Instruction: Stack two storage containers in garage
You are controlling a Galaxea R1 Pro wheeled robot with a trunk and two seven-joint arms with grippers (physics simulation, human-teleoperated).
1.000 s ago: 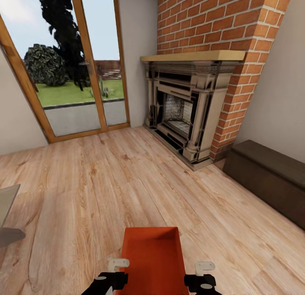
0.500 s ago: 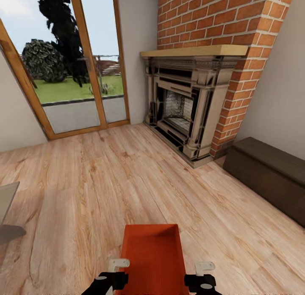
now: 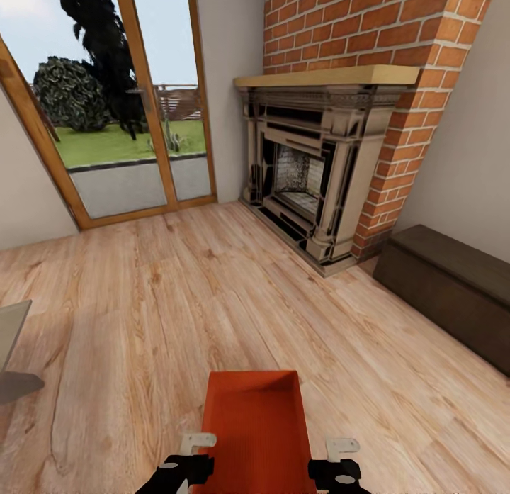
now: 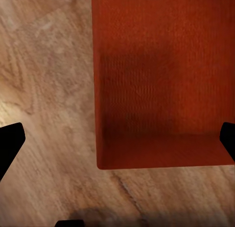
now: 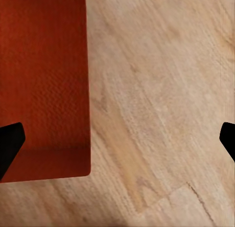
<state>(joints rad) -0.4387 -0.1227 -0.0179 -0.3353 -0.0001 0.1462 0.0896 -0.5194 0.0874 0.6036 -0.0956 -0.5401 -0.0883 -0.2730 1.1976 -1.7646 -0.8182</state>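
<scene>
One storage container (image 3: 256, 430) sits between two grippers, left gripper (image 3: 185, 467) and right gripper (image 3: 338, 469); ahead stand one fireplace (image 3: 312, 182), one dark chest (image 3: 446, 292), two glass doors (image 3: 113, 104).

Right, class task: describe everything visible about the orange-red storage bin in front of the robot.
The orange-red rectangular shallow storage bin is open-topped, with thin plain walls and a finely textured floor that looks like plastic, and it is empty. It sits level, its long axis pointing away from the robot, on the light wood-plank floor. The left tool and right tool flank its near end. Whether they actually clamp the walls cannot be told.
</scene>
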